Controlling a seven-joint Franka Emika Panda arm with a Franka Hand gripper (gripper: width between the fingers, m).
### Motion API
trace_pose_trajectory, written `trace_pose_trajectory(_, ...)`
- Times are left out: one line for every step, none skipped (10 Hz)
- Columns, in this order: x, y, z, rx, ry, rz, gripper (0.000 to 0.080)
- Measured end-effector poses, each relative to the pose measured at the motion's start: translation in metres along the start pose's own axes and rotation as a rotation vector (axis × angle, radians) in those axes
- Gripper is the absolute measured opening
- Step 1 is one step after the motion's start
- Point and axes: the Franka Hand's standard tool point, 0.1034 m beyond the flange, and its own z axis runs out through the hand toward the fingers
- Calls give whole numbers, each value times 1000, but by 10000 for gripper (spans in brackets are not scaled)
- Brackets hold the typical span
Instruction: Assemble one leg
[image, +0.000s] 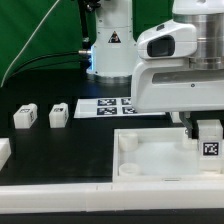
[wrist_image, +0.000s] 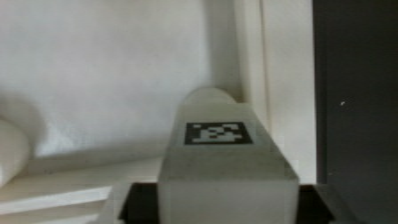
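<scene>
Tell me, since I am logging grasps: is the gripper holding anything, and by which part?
The gripper holds a small white plastic leg block with a black-and-white tag, apparently by its upper end, over the white panel.

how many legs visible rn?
3. Two loose legs on the table at the exterior view's left; one leg in the gripper over the square panel. Others may be hidden behind the arm.

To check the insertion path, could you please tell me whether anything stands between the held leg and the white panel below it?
Nothing visible does. The leg, gripped in the hand, is right at the square panel's corner on the exterior view's right, and the wrist view shows bare panel and a round white knob beside it.
</scene>
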Motion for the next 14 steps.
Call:
trace_pose_trajectory(0,0,0,2,-1,23,291)
trace_pose_trajectory(0,0,0,4,2,50,291)
trace_pose_trajectory(1,2,0,8,17,60,291)
trace_pose_trajectory(1,0,1,10,24,155,291)
trace_pose_trajectory(0,-2,1,13,23,305,291)
trace_pose_trajectory(0,-2,1,14,23,398,292)
trace_pose_trajectory(0,-2,1,16,21,469,292)
trace_pose_trajectory(0,-2,1,25,16,579,292)
trace_pose_trajectory(0,-2,1,30,13,672,294)
trace_pose_trajectory(0,-2,2,36,7,784,294)
trace_pose_trajectory(0,-2,2,44,1,884,294)
trace_pose_trajectory(0,-2,2,50,-5,977,294)
trace_pose_trajectory(0,-1,2,60,-17,1095,294)
trace_pose_trajectory(0,-1,2,63,-21,1157,294)
